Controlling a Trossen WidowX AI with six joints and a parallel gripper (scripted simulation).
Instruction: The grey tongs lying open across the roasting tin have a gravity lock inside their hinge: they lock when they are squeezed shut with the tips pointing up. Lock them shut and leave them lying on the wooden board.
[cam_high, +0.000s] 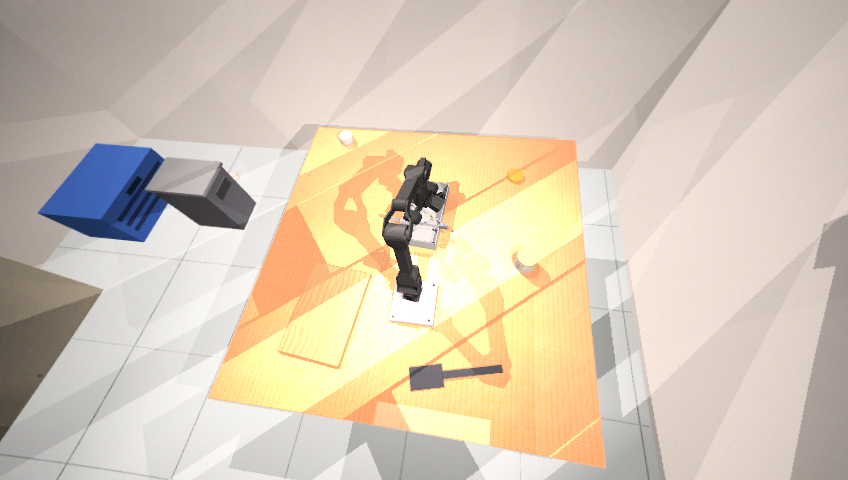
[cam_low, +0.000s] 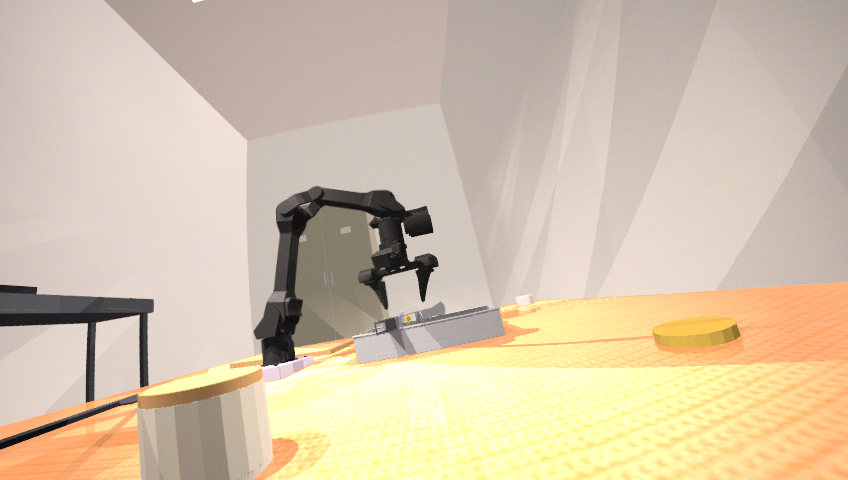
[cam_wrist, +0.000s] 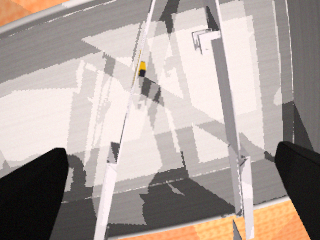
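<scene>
The grey tongs (cam_high: 440, 226) (cam_wrist: 226, 82) lie across the roasting tin (cam_high: 423, 243) (cam_low: 440, 340) (cam_wrist: 30, 115). In the wrist view their two arms stand apart and draw closer towards the top; the hinge is not clear. My gripper (cam_low: 404, 303) (cam_wrist: 175, 155) is open wide and empty, pointing down above the tin. In the wrist view both tong arms show between my fingertips, with a gap on either side. The exterior view shows the fingertips a little above the tin. The wooden board (cam_high: 327, 321) lies left of the arm's base with nothing on it.
A small yellow and black piece (cam_wrist: 142, 68) (cam_low: 408, 318) shows at the tongs. A dark spatula (cam_high: 426, 377), a lidded jar (cam_high: 524, 263) (cam_low: 205, 434), a yellow disc (cam_high: 515, 175) (cam_low: 696, 333) and a small white cup (cam_high: 345, 137) (cam_low: 523, 300) stand or lie around the arm.
</scene>
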